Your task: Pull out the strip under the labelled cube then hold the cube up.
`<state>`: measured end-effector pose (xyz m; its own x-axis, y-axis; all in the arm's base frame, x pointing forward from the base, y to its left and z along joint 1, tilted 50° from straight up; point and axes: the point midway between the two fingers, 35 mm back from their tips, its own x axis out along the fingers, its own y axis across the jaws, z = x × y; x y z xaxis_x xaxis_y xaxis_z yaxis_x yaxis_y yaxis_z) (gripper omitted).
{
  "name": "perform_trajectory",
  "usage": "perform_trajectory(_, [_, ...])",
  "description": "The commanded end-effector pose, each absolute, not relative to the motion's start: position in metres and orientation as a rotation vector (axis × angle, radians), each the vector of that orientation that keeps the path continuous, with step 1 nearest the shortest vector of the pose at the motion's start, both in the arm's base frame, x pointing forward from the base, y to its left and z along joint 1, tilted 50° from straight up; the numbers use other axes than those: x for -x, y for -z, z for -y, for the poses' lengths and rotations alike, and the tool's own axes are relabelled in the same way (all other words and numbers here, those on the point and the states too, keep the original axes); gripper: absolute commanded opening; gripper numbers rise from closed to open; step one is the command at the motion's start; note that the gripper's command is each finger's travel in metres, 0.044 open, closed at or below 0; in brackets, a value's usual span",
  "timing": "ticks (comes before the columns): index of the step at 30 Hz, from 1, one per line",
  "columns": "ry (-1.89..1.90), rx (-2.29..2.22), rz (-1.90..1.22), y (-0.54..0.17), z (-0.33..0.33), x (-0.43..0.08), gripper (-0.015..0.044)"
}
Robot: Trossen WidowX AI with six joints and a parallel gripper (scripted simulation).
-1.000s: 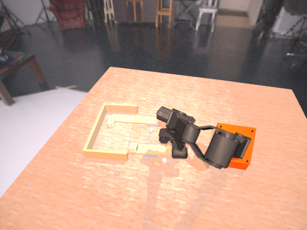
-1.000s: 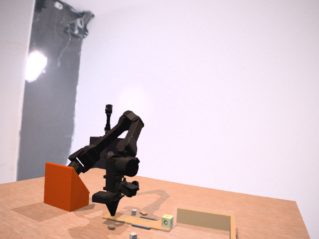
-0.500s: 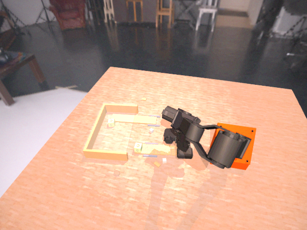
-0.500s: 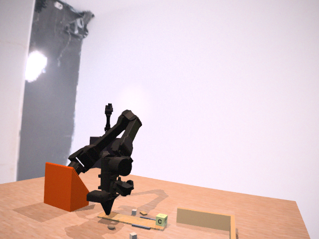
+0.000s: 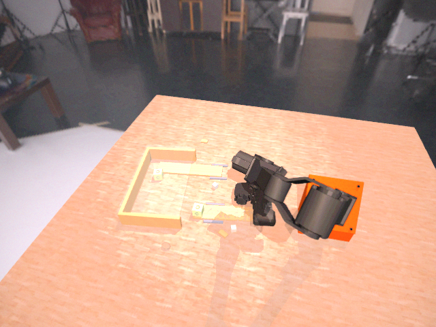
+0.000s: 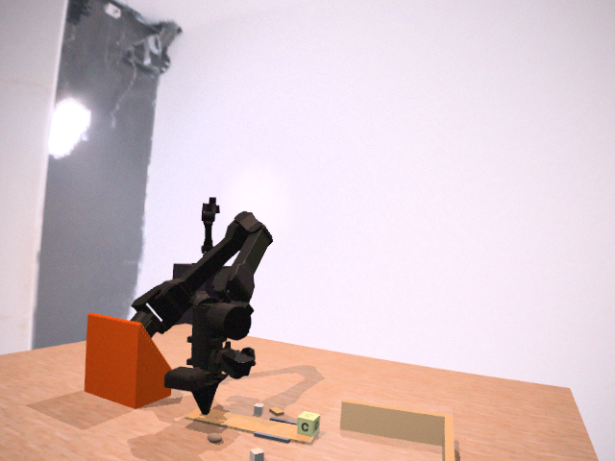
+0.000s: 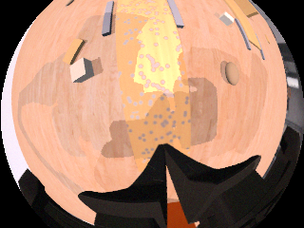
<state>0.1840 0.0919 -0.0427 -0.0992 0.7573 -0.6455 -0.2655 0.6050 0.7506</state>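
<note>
The labelled cube (image 5: 197, 210) (image 6: 307, 424), pale green with a black C, rests upright on the far end of a thin yellow strip (image 5: 229, 212) (image 6: 238, 423) (image 7: 159, 62). The strip lies flat between two grey rails (image 5: 213, 221) (image 6: 271, 437) (image 7: 108, 18), and its near end reaches well past them. My gripper (image 6: 205, 412) (image 7: 162, 147) is shut, fingertips together and pointing down at the top of the strip's near end. Nothing shows between the fingers. Whether the tips touch the strip is hard to tell. In the top view the arm hides them.
A yellow three-sided wall (image 5: 135, 181) (image 6: 392, 423) stands beyond the cube. A second cube (image 5: 158, 174) is inside it, by another strip (image 5: 204, 170). Small white blocks (image 5: 214, 185) (image 5: 233, 228), a yellow chip (image 5: 223, 234) (image 7: 74, 51) and a brown pebble (image 6: 214, 438) (image 7: 231, 73) lie around.
</note>
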Motion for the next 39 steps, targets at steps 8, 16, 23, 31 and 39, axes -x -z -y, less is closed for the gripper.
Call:
perform_trajectory(8, [-0.912,-0.444,-1.452,0.045,-0.094,-0.175,0.0])
perform_trajectory(16, [-0.912,-0.444,-1.452,0.045,-0.094,-0.175,0.0])
perform_trajectory(23, [-0.912,-0.444,-1.452,0.045,-0.094,-0.175,0.0])
perform_trajectory(31, [-0.908,-0.442,-1.448,0.021,-0.065,-0.189,0.0])
perform_trajectory(39, [-0.829,-0.528,-1.509,0.013,-0.066,-0.208,0.0105])
